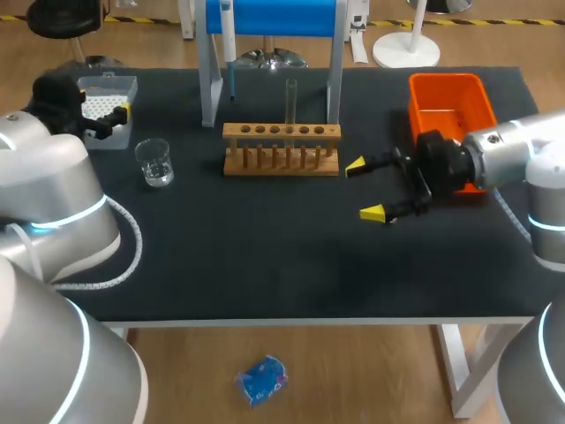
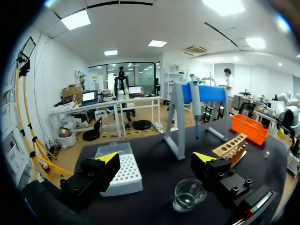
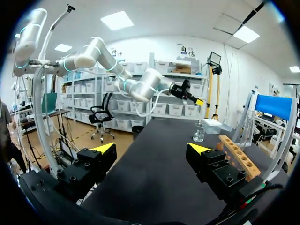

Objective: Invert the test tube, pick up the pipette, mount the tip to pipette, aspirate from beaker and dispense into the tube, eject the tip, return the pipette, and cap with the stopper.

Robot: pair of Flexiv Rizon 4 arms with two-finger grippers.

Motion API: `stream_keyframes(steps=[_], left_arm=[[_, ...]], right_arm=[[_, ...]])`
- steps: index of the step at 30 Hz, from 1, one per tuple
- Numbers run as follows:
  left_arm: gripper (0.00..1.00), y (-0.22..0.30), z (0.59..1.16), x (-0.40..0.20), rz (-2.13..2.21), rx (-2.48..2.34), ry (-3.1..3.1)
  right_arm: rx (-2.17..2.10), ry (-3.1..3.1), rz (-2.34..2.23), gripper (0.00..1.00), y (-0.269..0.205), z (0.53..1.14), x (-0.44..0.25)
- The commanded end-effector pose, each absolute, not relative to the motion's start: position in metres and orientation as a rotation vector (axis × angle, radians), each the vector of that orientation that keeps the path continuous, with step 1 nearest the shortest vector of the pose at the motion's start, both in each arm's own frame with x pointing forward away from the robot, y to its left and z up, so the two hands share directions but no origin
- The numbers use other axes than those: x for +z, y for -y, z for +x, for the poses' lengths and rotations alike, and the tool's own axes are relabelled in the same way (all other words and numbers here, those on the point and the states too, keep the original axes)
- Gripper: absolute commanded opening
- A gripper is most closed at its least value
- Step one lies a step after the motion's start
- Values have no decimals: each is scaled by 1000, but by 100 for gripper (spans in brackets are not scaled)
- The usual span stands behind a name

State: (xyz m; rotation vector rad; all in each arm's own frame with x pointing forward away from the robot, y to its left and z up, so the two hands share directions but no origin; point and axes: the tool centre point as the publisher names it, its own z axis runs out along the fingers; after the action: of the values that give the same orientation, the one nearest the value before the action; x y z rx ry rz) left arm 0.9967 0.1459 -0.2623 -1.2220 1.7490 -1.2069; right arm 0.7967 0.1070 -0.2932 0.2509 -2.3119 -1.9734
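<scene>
Standing upright in the light wooden tube rack near the tabletop's far edge, your thin clear glass test tube is near your right gripper but apart from it. That gripper's fingers are spread wide and hold nothing. Your left gripper hangs by the far left corner, also spread and empty, to the left of the small clear glass beaker and beside the white tip box. You'll find the white pipette hanging on the blue-topped stand behind the rack.
</scene>
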Motion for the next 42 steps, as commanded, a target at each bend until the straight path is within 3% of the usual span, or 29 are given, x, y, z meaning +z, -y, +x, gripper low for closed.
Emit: stream_keyframes(steps=[1, 13, 25, 41, 42], left_arm=[[100, -144, 1000, -268, -1251, -1135, -1682], [100, -144, 1000, -268, -1251, -1135, -1682], [100, -193, 1037, -297, -1347, -1126, -1739], [100, -217, 1079, -332, -1352, -1123, -1756], [96, -219, 1082, -333, -1350, -1123, -1756]], right_arm=[[-1975, 2306, 255, 100, -106, 798, -294], [-1975, 2306, 255, 100, -106, 798, -294], [-1975, 2306, 255, 100, -106, 798, -294], [-1975, 2306, 255, 100, -106, 798, -294], [-1975, 2306, 255, 100, -106, 798, -294]])
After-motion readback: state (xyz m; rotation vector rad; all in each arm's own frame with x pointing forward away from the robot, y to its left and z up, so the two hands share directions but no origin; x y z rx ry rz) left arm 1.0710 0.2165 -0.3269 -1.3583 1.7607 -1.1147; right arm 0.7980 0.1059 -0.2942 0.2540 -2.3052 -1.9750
